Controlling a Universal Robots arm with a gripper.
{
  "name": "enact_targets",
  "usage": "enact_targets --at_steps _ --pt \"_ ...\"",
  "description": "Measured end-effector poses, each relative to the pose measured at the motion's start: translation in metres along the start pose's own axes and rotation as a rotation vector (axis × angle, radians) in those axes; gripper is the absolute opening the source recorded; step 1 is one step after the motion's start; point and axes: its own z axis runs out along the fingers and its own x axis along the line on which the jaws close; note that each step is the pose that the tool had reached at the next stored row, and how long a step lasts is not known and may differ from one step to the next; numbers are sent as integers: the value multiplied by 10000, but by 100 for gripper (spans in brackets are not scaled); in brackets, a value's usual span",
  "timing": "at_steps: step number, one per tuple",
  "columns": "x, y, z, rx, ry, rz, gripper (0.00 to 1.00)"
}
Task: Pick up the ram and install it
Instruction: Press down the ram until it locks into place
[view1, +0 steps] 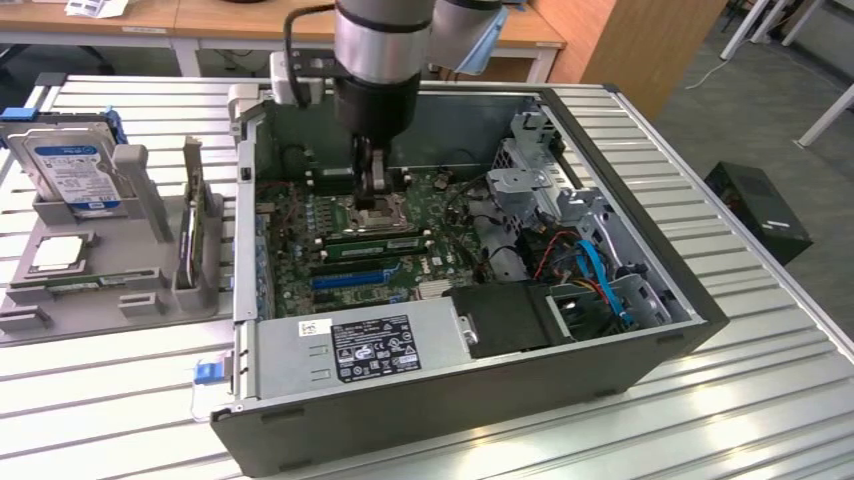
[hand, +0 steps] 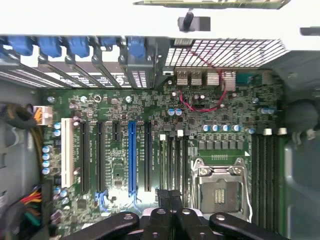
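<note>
Your arm reaches straight down into the open computer case (view1: 667, 300), with the gripper (view1: 378, 178) just above the CPU socket (view1: 374, 212). Its fingers (hand: 170, 197) are pressed together, empty. The ram (view1: 376, 240) lies seated just beside that socket.

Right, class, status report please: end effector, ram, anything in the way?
End effector shut, down inside the case by the processor socket. Ram at the slots beside it; seating unclear. No obstruction seen.
</note>
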Motion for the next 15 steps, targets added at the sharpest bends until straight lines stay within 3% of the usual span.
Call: enact_targets --at_steps 7,15 --pt "-12 4 -289 0 1 0 11" --pt "-23 8 -539 0 1 0 11"
